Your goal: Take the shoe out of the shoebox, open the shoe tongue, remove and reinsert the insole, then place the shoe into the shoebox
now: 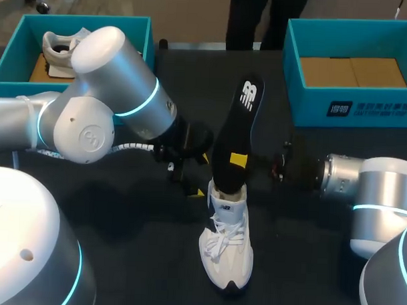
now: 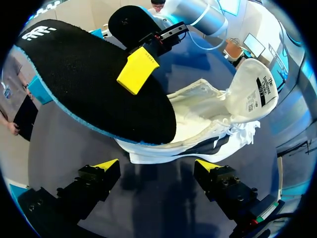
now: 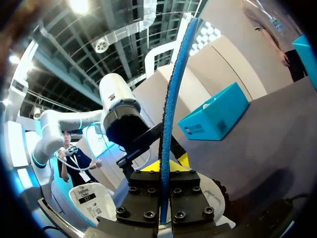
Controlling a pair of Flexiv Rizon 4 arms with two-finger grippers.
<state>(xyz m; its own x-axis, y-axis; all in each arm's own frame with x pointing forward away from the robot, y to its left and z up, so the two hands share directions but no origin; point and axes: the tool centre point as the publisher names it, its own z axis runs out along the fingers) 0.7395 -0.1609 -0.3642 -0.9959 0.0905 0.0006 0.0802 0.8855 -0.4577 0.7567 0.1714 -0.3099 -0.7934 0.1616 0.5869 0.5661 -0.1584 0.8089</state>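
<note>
Insole [image 1: 236, 133] stood near-upright with its lower end just above the shoe [image 1: 225, 250], which sat out on the counter [image 1: 119, 256]. I judged this mid removal or reinsertion, can't say which. Right gripper [image 1: 238, 160] had its fingers clamped across the insole's middle, presumably to steer it. Left gripper [image 2: 157, 164] sat just beside the shoe, fingers spread and gripping nothing, likely placed to brace it.

bright, even light from overhead, with soft shadows under the shoe [image 1: 225, 250] on the dark table [image 1: 120, 250].
</note>
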